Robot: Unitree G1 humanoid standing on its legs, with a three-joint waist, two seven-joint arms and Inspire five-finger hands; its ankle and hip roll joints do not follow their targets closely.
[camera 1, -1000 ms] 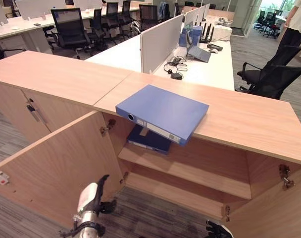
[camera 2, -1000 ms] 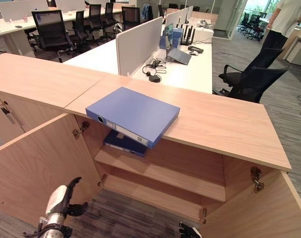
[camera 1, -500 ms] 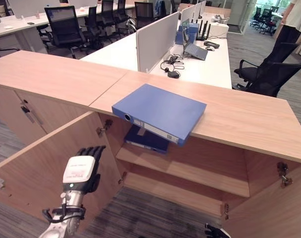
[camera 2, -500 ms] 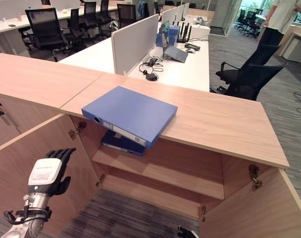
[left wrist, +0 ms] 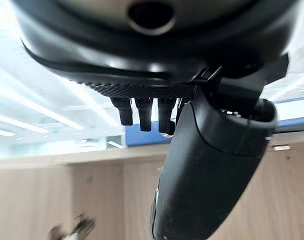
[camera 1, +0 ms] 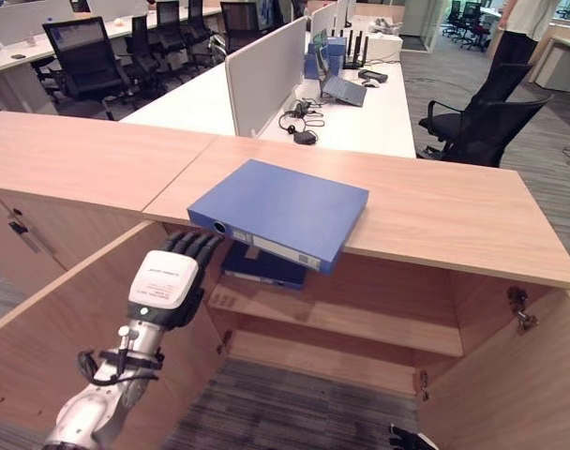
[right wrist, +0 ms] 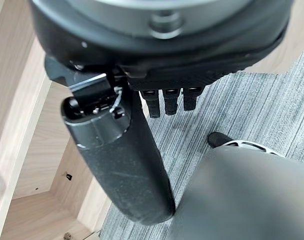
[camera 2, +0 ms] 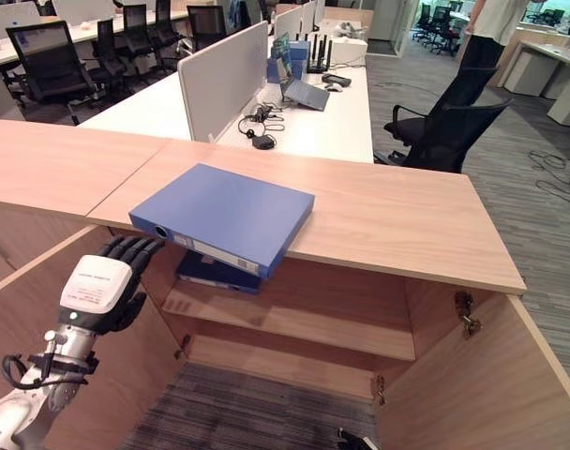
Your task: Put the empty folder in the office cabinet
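My left hand (camera 1: 168,281) is raised with fingers straight, holding nothing, just below the blue folder (camera 1: 277,209), which lies overhanging the cabinet (camera 1: 454,211) top. Doors open; grasping and shelving it remain.

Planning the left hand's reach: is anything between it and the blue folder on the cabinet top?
Nothing visible. The left robot hand is raised, fingers straight, just below the overhanging corner of the blue folder on the cabinet top, with open air between them.
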